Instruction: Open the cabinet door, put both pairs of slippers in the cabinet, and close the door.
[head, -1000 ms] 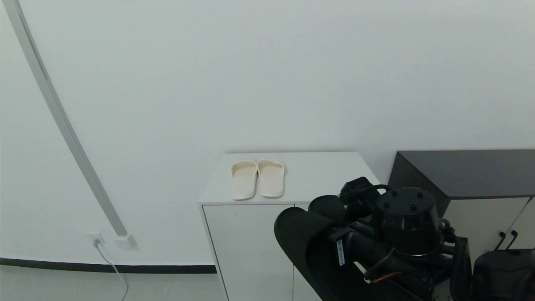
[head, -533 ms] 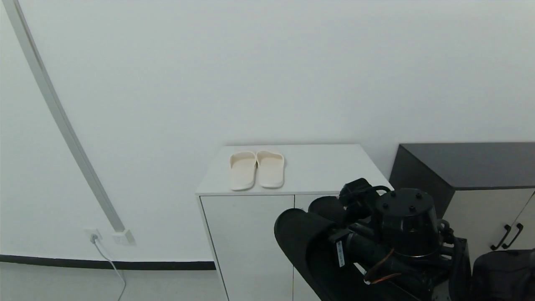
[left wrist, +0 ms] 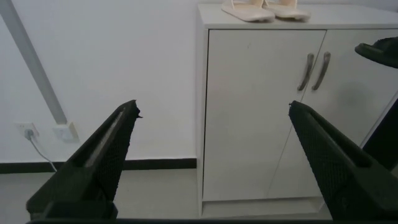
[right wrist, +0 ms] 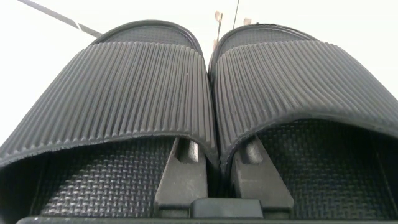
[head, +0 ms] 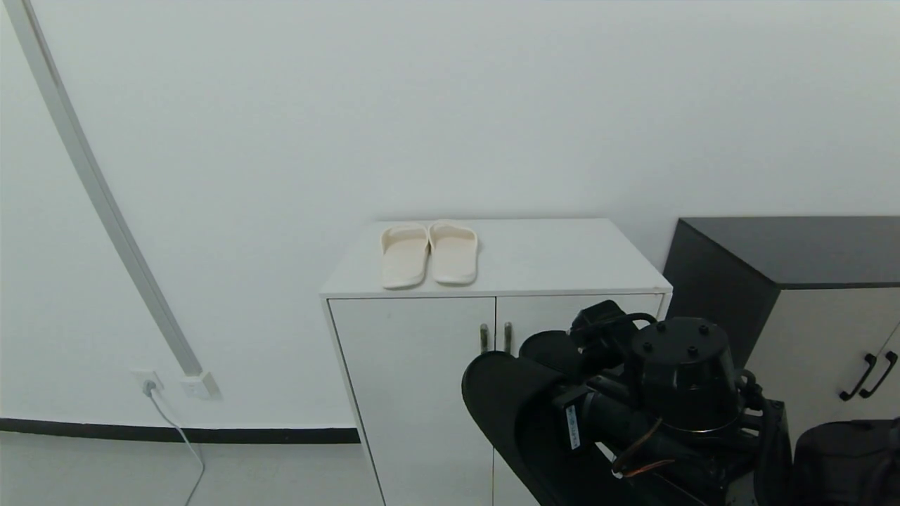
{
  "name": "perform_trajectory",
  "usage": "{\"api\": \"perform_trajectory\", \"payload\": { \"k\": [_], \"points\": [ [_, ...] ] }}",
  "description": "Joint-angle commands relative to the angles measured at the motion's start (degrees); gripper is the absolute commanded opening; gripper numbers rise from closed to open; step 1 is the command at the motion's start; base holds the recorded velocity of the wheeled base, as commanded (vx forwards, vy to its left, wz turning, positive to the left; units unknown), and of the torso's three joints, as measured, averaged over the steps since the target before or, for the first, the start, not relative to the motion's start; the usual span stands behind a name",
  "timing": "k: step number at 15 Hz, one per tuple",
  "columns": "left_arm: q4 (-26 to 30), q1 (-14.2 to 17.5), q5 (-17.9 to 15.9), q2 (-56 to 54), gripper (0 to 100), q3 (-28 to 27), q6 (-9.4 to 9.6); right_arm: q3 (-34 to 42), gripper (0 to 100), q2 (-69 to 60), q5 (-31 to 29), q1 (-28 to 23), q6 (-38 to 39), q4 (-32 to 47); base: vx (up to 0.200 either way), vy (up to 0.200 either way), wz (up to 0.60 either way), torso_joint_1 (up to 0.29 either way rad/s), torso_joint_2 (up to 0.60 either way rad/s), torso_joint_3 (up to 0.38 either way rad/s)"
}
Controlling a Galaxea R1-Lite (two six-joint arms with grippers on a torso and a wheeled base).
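Two pairs of slippers, one in your grip, doors [head: 415, 365] shut.
Your right gripper [right wrist: 216, 171] had its fingers closed on the black slippers [right wrist: 211, 93], pinching their touching inner walls, in front of the cabinet [head: 562, 256]. The cream slippers [head: 429, 254] lay side by side on the cabinet top, toward its left end. Your left gripper [left wrist: 212, 112] stood with its fingers wide apart, facing the cabinet's left edge. Both pairs looked like light, bendy foam, the black pair with ribbed straps. I'd judge the paired inner edges or the strap the best hold, since the soles may flex and sag.
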Motion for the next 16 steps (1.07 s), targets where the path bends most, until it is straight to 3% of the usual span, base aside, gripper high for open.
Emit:
{"api": "perform_trajectory", "payload": {
  "k": [1,16],
  "points": [
    [-0.09,0.01,0.04,0.05,100,0.00,-0.01,0.00,0,0.11,-0.01,0.04,0.02,-0.05,0.000,0.000,0.00,-0.227,0.54,0.315],
    [0.00,0.01,0.04,0.05,100,0.00,-0.01,0.96,0,0.46,-0.01,0.04,-0.07,-0.05,0.000,0.000,0.00,-0.176,0.50,0.321]
  ]
}}
